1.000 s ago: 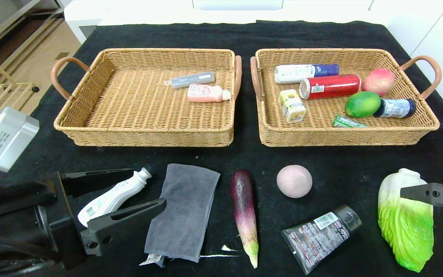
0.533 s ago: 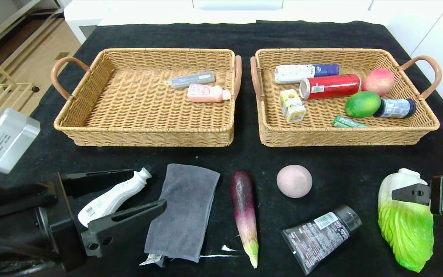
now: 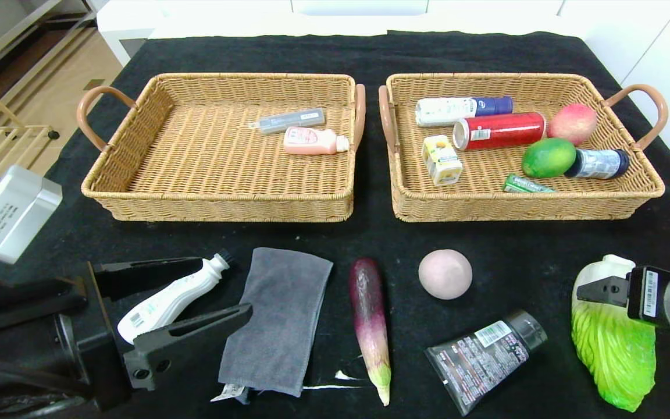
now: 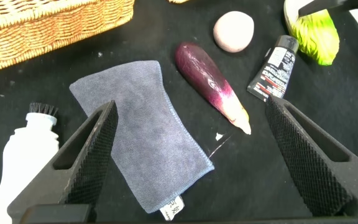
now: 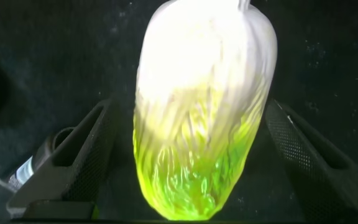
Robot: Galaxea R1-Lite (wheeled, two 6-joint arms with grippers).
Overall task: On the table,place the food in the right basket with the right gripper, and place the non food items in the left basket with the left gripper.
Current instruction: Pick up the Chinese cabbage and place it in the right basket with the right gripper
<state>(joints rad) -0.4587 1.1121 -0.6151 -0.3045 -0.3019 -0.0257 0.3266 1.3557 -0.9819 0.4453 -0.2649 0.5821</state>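
A green and white cabbage (image 3: 614, 343) lies at the table's front right. My right gripper (image 3: 601, 290) stands open over it, and in the right wrist view its fingers (image 5: 67, 162) flank the cabbage (image 5: 204, 124) without touching. At the front left my left gripper (image 3: 221, 285) hangs open and empty above the table. A white bottle (image 3: 172, 297) lies by it, and a grey towel (image 4: 142, 149) lies under its gap. A purple eggplant (image 3: 370, 320), a pink ball (image 3: 445, 274) and a black tube (image 3: 483, 358) lie between the arms.
The left basket (image 3: 218, 203) holds a grey pen case and a pink bottle. The right basket (image 3: 527, 206) holds cans, bottles, a peach, a green mango and small packs. Both stand behind the loose items, on the black cloth.
My right gripper has moved in from the right edge, farther over the cabbage. The left arm has hardly moved. No object has shifted.
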